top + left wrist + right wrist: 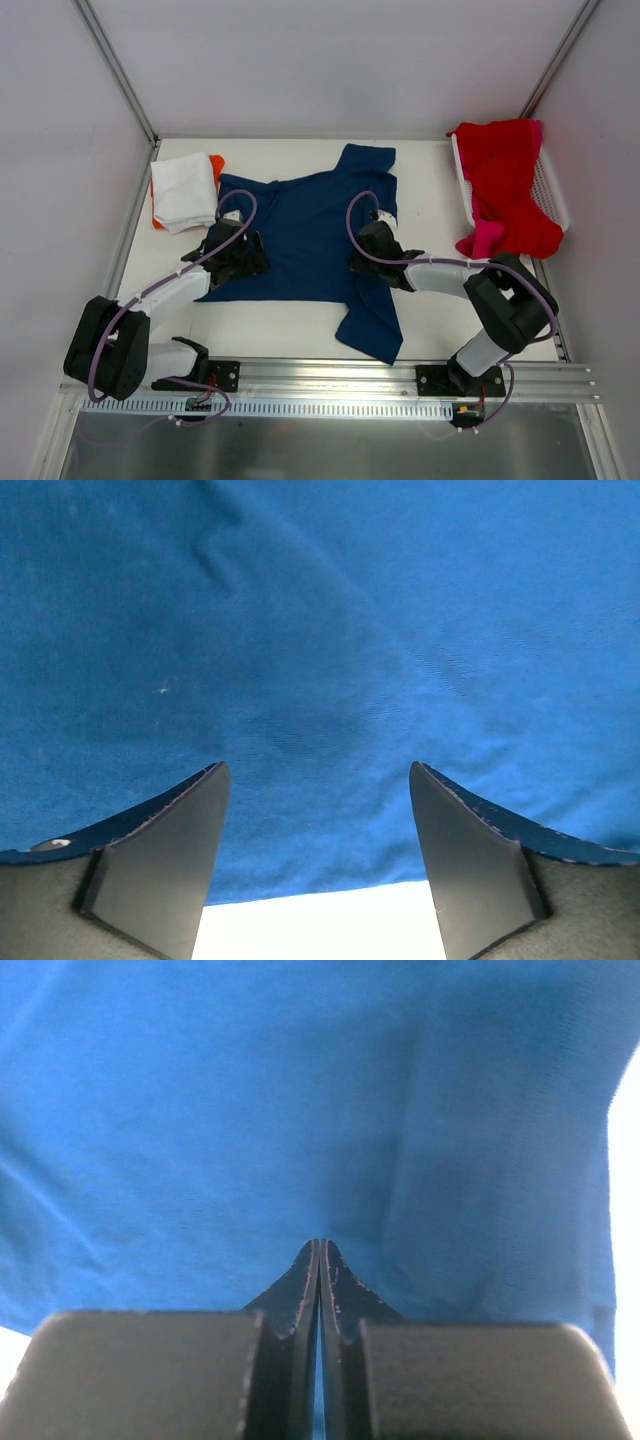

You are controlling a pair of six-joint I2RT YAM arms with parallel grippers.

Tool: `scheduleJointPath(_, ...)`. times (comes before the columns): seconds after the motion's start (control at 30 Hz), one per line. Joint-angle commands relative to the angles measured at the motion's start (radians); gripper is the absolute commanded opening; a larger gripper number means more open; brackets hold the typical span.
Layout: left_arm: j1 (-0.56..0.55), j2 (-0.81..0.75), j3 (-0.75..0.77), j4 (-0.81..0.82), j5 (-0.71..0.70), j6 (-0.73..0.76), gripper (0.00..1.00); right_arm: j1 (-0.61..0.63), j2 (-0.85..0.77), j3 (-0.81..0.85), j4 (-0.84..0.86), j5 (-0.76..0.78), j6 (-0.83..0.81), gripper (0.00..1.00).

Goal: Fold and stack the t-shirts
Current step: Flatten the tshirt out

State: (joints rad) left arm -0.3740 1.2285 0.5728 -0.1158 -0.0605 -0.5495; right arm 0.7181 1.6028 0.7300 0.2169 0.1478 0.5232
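Note:
A navy blue t-shirt (305, 230) lies spread on the white table, one sleeve toward the back and another part hanging toward the front edge. My left gripper (248, 262) sits low at the shirt's left side. In the left wrist view it (318, 770) is open, its fingers straddling the blue cloth (320, 630) just past its hem. My right gripper (365, 255) rests on the shirt's right part. Seen from the right wrist it (321, 1245) is shut, tips down against the blue cloth (300, 1090), and no fold shows between them.
A folded white t-shirt (185, 188) lies on an orange one (216, 162) at the back left. Red (505, 175) and pink (488, 238) t-shirts are heaped in the white mesh basket (553, 190) at the right. Metal frame rails border the table.

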Motion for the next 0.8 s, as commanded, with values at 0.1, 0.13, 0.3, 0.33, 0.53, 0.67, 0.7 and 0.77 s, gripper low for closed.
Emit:
scheduleJointPath(0.1, -0.011, 0.112, 0.004, -0.001, -0.042, -0.049, 0.67, -0.006, -0.079, -0.07, -0.053, 0.095, 0.0, 0.01)
scheduleJointPath(0.13, -0.011, 0.123, 0.01, -0.004, -0.038, -0.047, 0.65, -0.011, -0.084, -0.079, -0.053, 0.096, 0.003, 0.01)
scheduleJointPath(0.3, -0.011, 0.212, 0.044, -0.013, -0.042, -0.052, 0.51, -0.023, -0.106, -0.124, -0.059, 0.105, 0.004, 0.01)
scheduleJointPath(0.33, -0.011, 0.224, 0.047, -0.016, -0.042, -0.053, 0.51, -0.028, -0.107, -0.129, -0.06, 0.105, 0.004, 0.01)
scheduleJointPath(0.53, -0.014, 0.289, 0.073, -0.031, -0.042, -0.064, 0.5, -0.055, -0.144, -0.149, -0.093, 0.105, 0.006, 0.0)
scheduleJointPath(0.67, -0.019, 0.29, 0.075, -0.036, -0.047, -0.063, 0.5, -0.075, -0.188, -0.173, -0.125, 0.113, 0.003, 0.0)
scheduleJointPath(0.7, -0.019, 0.29, 0.075, -0.036, -0.048, -0.064, 0.5, -0.078, -0.199, -0.178, -0.134, 0.114, 0.003, 0.01)
scheduleJointPath(0.77, -0.02, 0.29, 0.076, -0.036, -0.048, -0.063, 0.5, -0.091, -0.231, -0.188, -0.168, 0.118, 0.003, 0.0)
